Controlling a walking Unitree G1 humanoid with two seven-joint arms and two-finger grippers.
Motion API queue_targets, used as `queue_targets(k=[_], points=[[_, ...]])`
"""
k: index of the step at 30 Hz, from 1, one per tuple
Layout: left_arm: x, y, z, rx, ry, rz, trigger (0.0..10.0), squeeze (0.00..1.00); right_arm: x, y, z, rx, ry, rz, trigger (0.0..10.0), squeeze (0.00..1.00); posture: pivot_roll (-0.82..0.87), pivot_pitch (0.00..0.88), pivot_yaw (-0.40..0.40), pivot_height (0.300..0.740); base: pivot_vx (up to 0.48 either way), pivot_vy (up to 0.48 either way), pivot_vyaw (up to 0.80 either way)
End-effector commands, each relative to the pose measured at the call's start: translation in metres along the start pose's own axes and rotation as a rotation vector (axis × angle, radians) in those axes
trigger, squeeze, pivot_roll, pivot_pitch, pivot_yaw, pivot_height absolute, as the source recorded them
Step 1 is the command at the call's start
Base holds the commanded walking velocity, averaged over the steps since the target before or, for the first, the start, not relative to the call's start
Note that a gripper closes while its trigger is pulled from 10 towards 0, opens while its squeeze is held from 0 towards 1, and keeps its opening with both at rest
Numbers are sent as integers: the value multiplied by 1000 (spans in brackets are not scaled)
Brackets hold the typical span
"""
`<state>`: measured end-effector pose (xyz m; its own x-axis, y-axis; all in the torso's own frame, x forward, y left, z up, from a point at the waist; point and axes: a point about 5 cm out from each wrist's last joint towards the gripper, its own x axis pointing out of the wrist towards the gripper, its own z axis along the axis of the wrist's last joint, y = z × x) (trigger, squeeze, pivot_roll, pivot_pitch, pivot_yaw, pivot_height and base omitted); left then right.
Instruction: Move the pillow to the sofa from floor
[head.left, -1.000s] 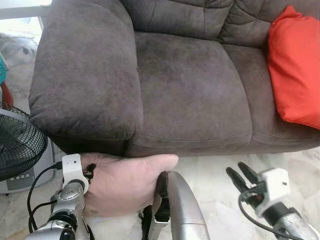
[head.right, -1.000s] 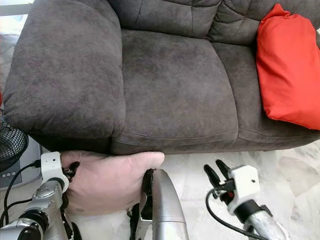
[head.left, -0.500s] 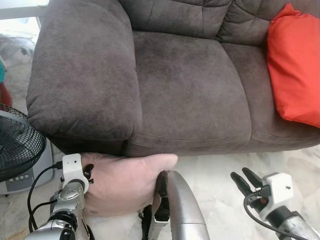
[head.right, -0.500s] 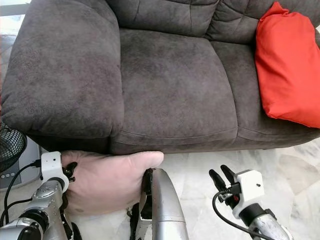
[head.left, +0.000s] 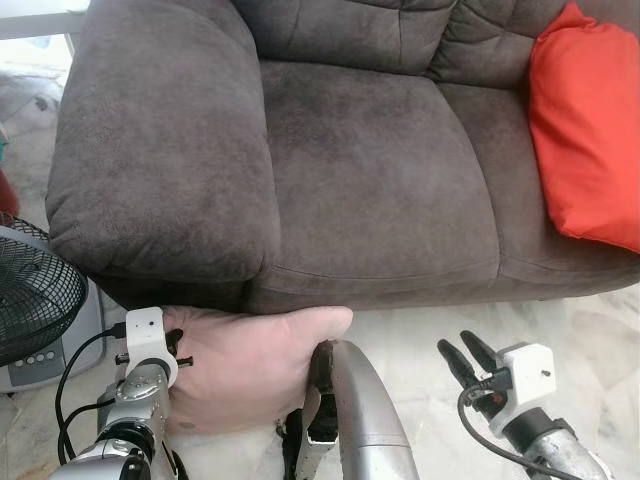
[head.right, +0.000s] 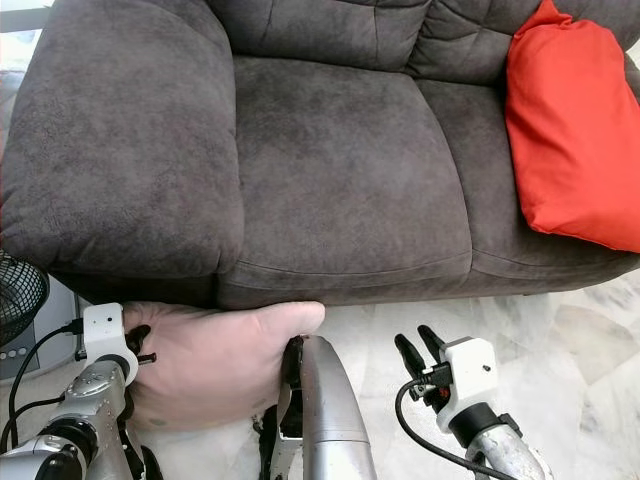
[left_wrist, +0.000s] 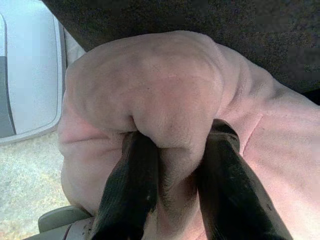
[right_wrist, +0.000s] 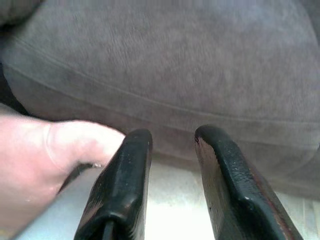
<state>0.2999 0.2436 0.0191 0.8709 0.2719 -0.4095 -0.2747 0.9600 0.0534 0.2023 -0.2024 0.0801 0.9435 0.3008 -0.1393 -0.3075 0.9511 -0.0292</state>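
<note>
Pinching hard, the left gripper (left_wrist: 172, 165) had its two black fingers (left_wrist: 131, 185) clamped on a bunched fold of the pale pink pillow (head.left: 250, 365). That pillow sat low, right against the front base of the dark grey sofa (head.left: 370, 170), under the near armrest and over the pale marbled floor (head.left: 420, 335). Right gripper (head.left: 462, 357) hovered beside the pillow, fingers spread with a gap between them, aimed at the sofa's front edge, touching nothing. Up on the sofa's far seat lay a red cushion (head.left: 585, 130). Beside the sofa's armrest stood a black fan (head.left: 35, 300) on a grey base.
</note>
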Motion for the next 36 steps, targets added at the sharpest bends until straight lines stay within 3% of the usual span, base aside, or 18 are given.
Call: queue_targets(k=[1,13,23,24,25,32,36], points=[[-3,-8,-12,24,37,-29,0,0,-6,-3,-3,-4,28,-27,10000,0,-80,267,-296,522,0,0,0],[-3,-15,-7,24,6,-88,0,0,10,-14,-14,7,50,-47,10000,0,-63,251,-275,522,0,0,0],[-1,-17,-4,35,4,-88,0,0,10,-24,-32,23,65,-61,10000,0,-51,237,-254,522,0,0,0],[-1,-17,-2,30,-7,-91,2157,0,11,-24,-33,24,64,-61,10000,0,-45,234,-248,522,0,0,0],[-1,-18,-2,25,-12,-93,10000,0,14,-24,-33,24,62,-60,10000,0,-45,234,-248,522,0,0,0],[-6,-26,-8,-36,-35,-107,10000,0,43,-12,-31,44,26,-62,10000,0,-11,214,-218,522,0,0,0],[-7,-28,-9,-41,-45,-114,10000,0,50,-8,-32,48,26,-63,10000,0,0,207,-211,522,-207,0,0]])
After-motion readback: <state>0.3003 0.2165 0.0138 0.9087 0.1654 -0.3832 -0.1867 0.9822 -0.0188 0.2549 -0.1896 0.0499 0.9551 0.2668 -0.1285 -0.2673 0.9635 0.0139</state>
